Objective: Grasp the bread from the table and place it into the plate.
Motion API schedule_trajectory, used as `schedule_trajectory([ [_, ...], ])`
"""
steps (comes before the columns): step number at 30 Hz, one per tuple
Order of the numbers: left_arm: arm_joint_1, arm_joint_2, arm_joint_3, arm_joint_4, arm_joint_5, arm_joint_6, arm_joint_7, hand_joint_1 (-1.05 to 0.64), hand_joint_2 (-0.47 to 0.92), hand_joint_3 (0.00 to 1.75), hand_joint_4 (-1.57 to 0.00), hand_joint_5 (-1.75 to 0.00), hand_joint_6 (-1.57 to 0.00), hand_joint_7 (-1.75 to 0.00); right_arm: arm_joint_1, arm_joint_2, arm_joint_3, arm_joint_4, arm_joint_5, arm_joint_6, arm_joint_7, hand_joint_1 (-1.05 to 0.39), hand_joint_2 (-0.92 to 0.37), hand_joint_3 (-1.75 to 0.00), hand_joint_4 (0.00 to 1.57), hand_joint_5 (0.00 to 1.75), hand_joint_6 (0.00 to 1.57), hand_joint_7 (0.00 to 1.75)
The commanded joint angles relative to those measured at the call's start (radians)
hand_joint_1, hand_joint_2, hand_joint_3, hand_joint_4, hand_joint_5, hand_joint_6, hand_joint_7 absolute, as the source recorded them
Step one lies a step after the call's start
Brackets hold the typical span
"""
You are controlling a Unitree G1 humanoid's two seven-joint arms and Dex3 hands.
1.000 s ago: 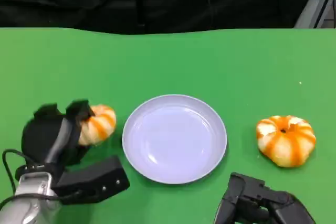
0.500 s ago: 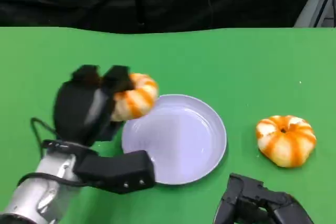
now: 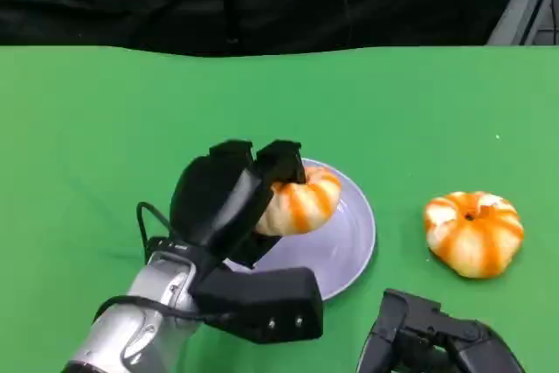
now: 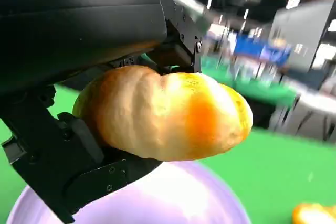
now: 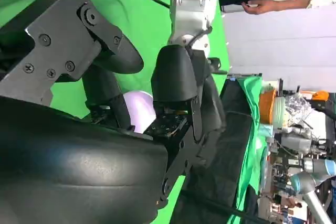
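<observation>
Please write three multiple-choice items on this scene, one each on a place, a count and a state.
1. Where is the bread roll that the left hand holds?
A. over the plate
B. on the cloth beside the right hand
C. at the table's far edge

2. How many orange-striped rolls are there?
A. one
B. two
C. three

3. What is the right hand's state?
A. gripping a roll
B. holding the plate
C. holding nothing

Answers: 1 A, the head view shows the held roll above the lavender plate; 2 B, a second roll lies on the green cloth beside the plate; 3 C, it sits low at the near edge, apart from everything.
</observation>
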Motion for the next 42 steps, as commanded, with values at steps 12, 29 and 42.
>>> schedule_trajectory([
  [12,0.003,0.075,-0.052,-0.215,-0.049,0.255,-0.662,-0.60,0.92,0.32,-0.12,-0.52,-0.33,-0.15,0.003,-0.005,0.000,-0.016,-0.011,0.008,-0.005,-0.06,-0.30,-1.39,0.71,1.70,0.70,1.50],
  [29,-0.022,0.108,-0.083,-0.313,0.006,0.379,-0.854,-0.86,0.92,0.46,0.00,-0.27,-0.16,-0.01,-0.005,-0.006,-0.002,-0.011,-0.017,0.010,-0.003,-0.05,-0.31,-1.38,0.72,1.69,0.70,1.49],
  [42,-0.020,0.132,-0.072,-0.366,0.006,0.379,-0.876,-0.92,0.92,0.47,0.00,-0.22,-0.16,-0.01,-0.010,-0.005,-0.002,-0.004,-0.018,0.010,-0.003,-0.05,-0.31,-1.38,0.72,1.69,0.70,1.48],
])
